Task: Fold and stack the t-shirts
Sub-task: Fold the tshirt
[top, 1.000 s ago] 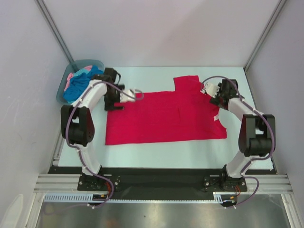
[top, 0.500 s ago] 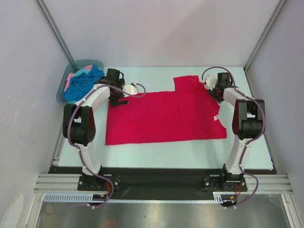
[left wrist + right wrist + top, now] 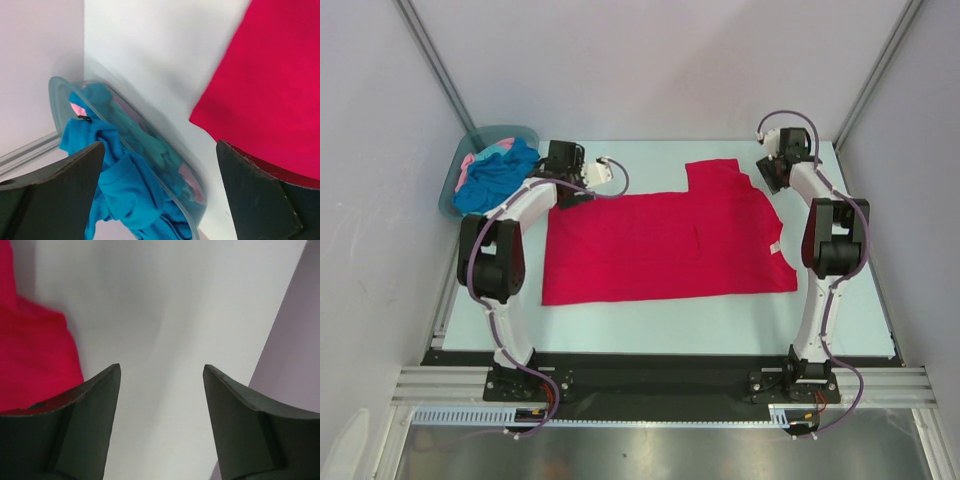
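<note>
The crimson-red t-shirt [image 3: 665,245] lies spread flat on the table, one sleeve pointing to the back. It also shows in the left wrist view [image 3: 265,85] and in the right wrist view [image 3: 35,355]. The turquoise-blue t-shirt [image 3: 495,178] and the pale pink t-shirt [image 3: 470,160] lie bunched in the grey-teal tub [image 3: 448,195] at the back left. My left gripper [image 3: 562,160] is open and empty between the tub and the red shirt's far left corner [image 3: 160,145]. My right gripper [image 3: 770,170] is open and empty beside the shirt's far right edge [image 3: 161,366].
The tub's rim [image 3: 60,87] shows close in the left wrist view, with blue cloth [image 3: 120,195] hanging over it and pink cloth [image 3: 77,107] inside. White walls close in the table at the left, back and right [image 3: 295,340].
Both grippers have drawn back off the red shirt's far edge, the left toward the back, the right toward the back right corner. The red shirt has not moved.
</note>
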You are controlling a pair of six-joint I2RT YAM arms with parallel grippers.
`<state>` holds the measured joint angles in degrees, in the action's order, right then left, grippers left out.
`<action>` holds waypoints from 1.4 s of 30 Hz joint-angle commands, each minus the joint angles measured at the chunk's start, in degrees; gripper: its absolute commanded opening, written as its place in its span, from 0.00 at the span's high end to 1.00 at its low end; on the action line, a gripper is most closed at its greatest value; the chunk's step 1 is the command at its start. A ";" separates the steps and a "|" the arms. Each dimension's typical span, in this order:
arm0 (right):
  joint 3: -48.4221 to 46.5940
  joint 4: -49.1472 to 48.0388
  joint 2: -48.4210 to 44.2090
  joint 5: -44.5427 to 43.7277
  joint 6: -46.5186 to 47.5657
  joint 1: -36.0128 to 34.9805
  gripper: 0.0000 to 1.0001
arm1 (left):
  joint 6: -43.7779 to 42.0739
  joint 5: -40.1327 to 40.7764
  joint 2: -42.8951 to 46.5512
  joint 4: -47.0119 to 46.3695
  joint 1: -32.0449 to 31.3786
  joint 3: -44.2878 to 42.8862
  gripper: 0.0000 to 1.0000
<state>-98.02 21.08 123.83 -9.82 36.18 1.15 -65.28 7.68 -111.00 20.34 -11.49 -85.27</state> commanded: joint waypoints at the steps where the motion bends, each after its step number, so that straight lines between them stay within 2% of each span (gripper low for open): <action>1: -8.48 -1.05 3.16 -3.01 -10.51 -0.71 0.27 | 3.22 2.25 -0.44 -6.62 -1.26 0.11 0.00; 3: -13.05 3.50 7.10 -1.09 -13.05 -0.97 0.27 | 6.99 2.86 -1.58 -6.89 -1.52 -1.99 0.00; 4: -18.38 5.36 8.52 -0.46 -15.77 -0.97 0.30 | 9.09 3.04 -2.11 -6.46 -1.52 -4.96 0.00; 6: -24.73 11.74 13.86 1.72 -19.12 -2.36 0.36 | 15.60 3.65 -4.30 -3.65 -1.43 -8.40 0.00; 8: -34.14 15.73 17.65 4.36 -23.67 -2.47 0.36 | 21.73 3.22 -6.67 0.64 -1.17 -14.35 0.00; 11: -41.35 19.61 23.03 9.20 -28.69 -2.64 0.39 | 28.77 2.25 -8.44 5.48 -0.73 -20.80 0.00; 15: -41.73 16.46 25.23 16.84 -32.48 -3.17 0.40 | 31.00 2.25 -9.76 7.87 -0.73 -24.15 0.00; 19: -42.26 14.43 26.72 18.35 -34.60 -4.05 0.41 | 29.86 3.56 -9.15 7.96 -0.64 -24.06 0.00; 30: -41.99 5.38 27.17 14.48 -38.11 -3.61 0.42 | 29.77 3.57 -8.88 8.67 -0.82 -25.02 0.00; 42: -42.17 1.33 31.38 14.04 -40.58 -5.10 0.43 | 29.07 3.39 -8.62 8.93 -1.78 -24.94 0.00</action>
<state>-138.04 24.84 153.18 4.86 -2.83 -3.01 -36.99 10.41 -120.66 29.76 -12.69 -108.47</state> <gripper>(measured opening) 0.570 0.996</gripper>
